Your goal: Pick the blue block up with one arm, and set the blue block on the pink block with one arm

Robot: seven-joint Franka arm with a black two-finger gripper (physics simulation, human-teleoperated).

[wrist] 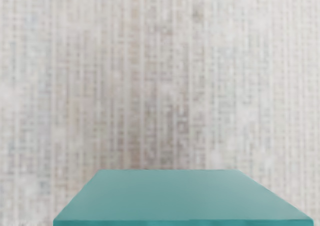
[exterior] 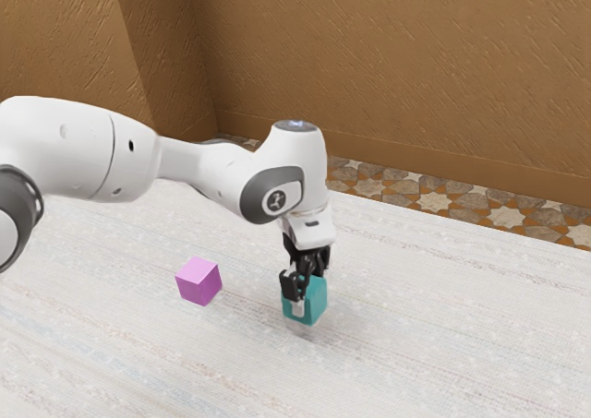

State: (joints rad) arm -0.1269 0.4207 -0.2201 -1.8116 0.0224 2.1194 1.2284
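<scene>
At the exterior view's left, the white jointed robot arm (exterior: 111,160) comes in as a thick rounded link with a grey joint band at the frame's edge. It then reaches toward the exterior view's right and bends down at a wrist with a grey side panel.

Right of the arm's big link and below it, the small pink-violet cube (exterior: 199,281) sits on the pale woven-textured tabletop (exterior: 443,344). It is turned so that one corner faces the camera, and nothing touches it.

Further right, near the pink-violet cube but clearly apart from it, the black two-finger gripper (exterior: 305,293) points straight down from the wrist. Its jaws are clamped on the teal-blue cube (exterior: 316,305). The near finger lies flat against the cube's left-facing side and the far finger goes down behind the opposite side. The cube stands upright between them, low at the tabletop. A faint shadow lies just beneath it, and I cannot tell whether its underside is touching the surface or is barely off it.

Behind the table, the brown plaster wall (exterior: 416,58) spans the background. A strip of patterned tile floor (exterior: 462,199) runs along its base toward the exterior view's right.

In the wrist view, the teal-blue cube's (wrist: 185,198) flat top face lies directly under the hand, with the woven tabletop (wrist: 160,76) stretching beyond it.
</scene>
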